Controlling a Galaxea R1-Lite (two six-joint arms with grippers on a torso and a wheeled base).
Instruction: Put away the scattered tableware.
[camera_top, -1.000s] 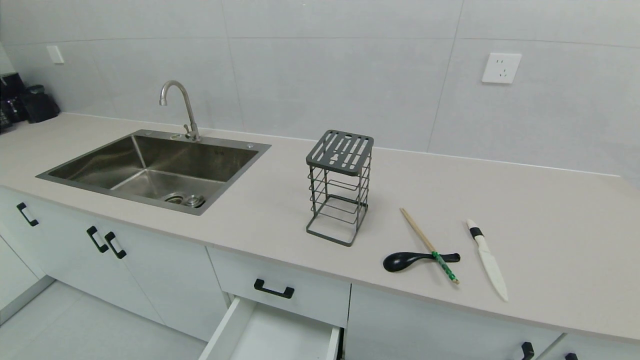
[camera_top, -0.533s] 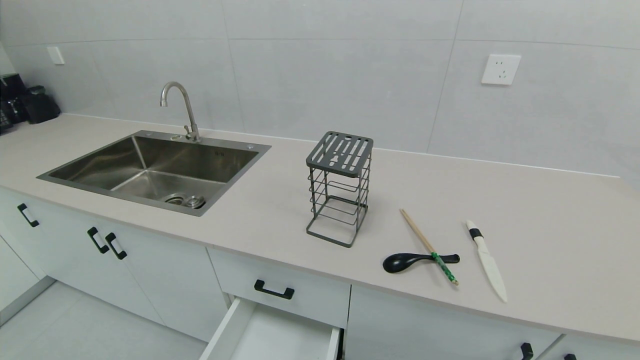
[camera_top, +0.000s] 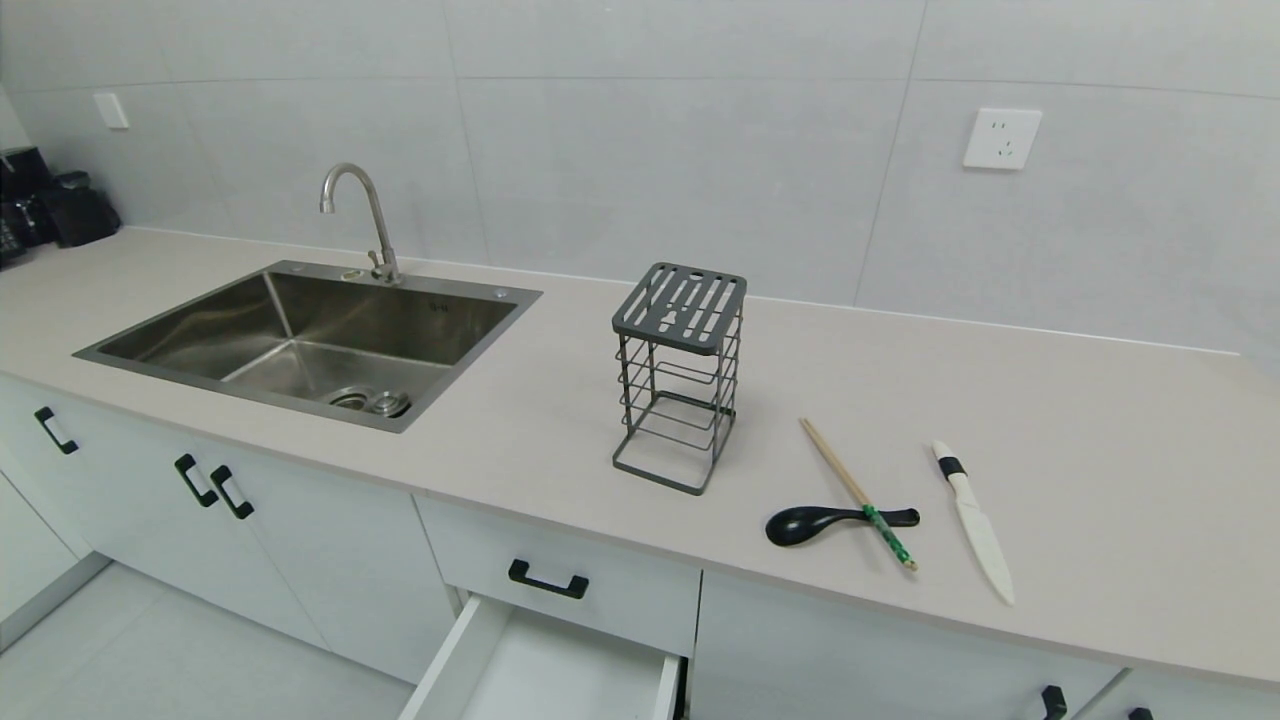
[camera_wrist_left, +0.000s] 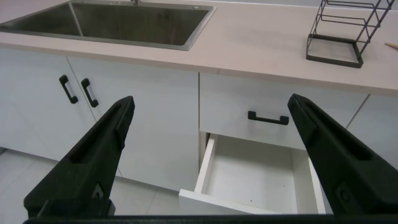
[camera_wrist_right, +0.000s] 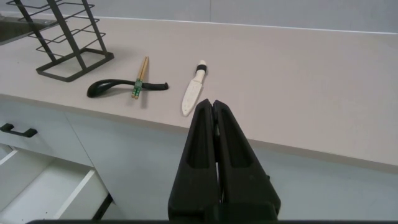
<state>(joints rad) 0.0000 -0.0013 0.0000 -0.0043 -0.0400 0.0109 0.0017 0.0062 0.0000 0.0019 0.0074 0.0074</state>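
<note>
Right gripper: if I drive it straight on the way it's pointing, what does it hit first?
Likely the countertop just beside the white knife: the shut right gripper aims close to the blade. Depth is unclear, so it might catch the counter's front edge first.

A kitchen is shown. A stainless-steel sink with a curved metal faucet is set into the long beige countertop, centre left. White cabinets with black handles are seen below.
</note>
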